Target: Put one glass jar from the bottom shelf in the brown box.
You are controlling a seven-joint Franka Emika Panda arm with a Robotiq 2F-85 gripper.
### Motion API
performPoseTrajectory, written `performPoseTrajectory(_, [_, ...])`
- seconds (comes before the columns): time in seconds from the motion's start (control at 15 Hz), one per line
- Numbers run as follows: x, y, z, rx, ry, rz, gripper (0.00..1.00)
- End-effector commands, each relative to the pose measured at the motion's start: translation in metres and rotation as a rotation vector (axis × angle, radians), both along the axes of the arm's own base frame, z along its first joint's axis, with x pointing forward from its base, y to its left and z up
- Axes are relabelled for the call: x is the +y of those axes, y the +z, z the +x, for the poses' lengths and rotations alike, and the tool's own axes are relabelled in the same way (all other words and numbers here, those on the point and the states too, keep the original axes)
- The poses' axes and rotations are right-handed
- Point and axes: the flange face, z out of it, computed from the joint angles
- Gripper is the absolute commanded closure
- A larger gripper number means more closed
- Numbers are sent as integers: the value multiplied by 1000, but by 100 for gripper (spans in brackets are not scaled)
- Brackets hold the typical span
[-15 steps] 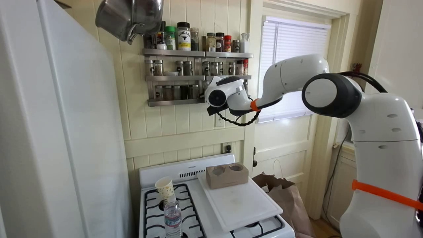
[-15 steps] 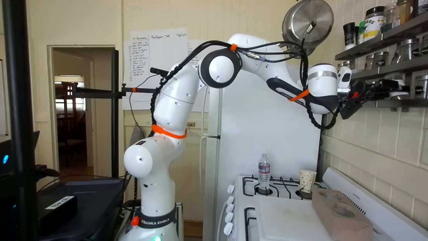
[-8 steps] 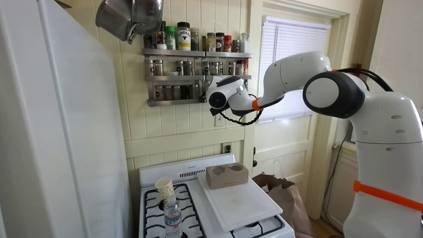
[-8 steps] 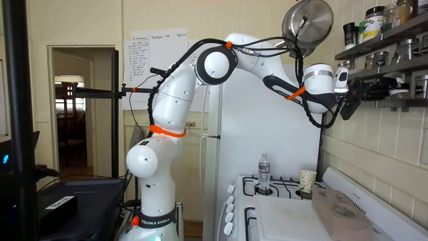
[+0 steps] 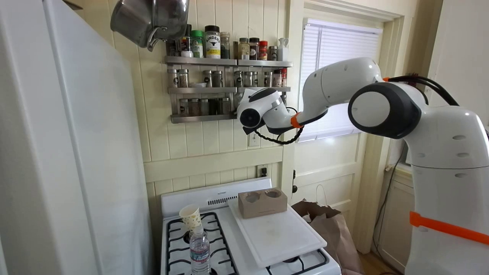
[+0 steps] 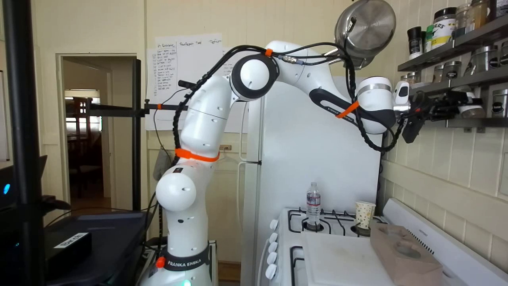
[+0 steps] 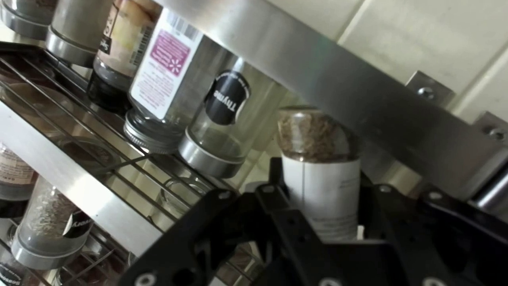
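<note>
In the wrist view, which stands upside down, my gripper (image 7: 320, 176) has its black fingers pressed on both sides of a glass jar (image 7: 321, 135) with a white label and brown contents. The jar is tilted against its neighbours, with its base close to the front rail of the bottom shelf (image 7: 317, 59). The same jar (image 6: 472, 113) shows at my gripper (image 6: 462, 104) in an exterior view, just above the bottom shelf (image 6: 476, 122); I cannot tell if it touches. The brown box (image 5: 263, 206), with two round holes on top, also shows in an exterior view (image 6: 412, 258).
Other jars stand beside mine, such as a thyme jar (image 7: 226, 103), with the middle shelf (image 7: 79, 174) above. A pan (image 5: 149, 23) hangs nearby. The box sits on a white board (image 5: 275, 233) on the stove, near a cup (image 5: 190, 217) and water bottle (image 5: 199, 252).
The arm has drawn back a little from the shelf wall. The gripper and the jar have shifted slightly with it, away from the rack.
</note>
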Motion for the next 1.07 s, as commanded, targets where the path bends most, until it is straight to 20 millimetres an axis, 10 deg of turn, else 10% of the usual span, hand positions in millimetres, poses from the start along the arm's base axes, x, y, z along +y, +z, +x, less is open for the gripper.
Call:
performPoseTrajectory(0.0, [-2, -9, -14, 52, -32, -83, 87])
performPoseTrajectory(1.0, [-15, -12, -32, 229, -85, -277, 87])
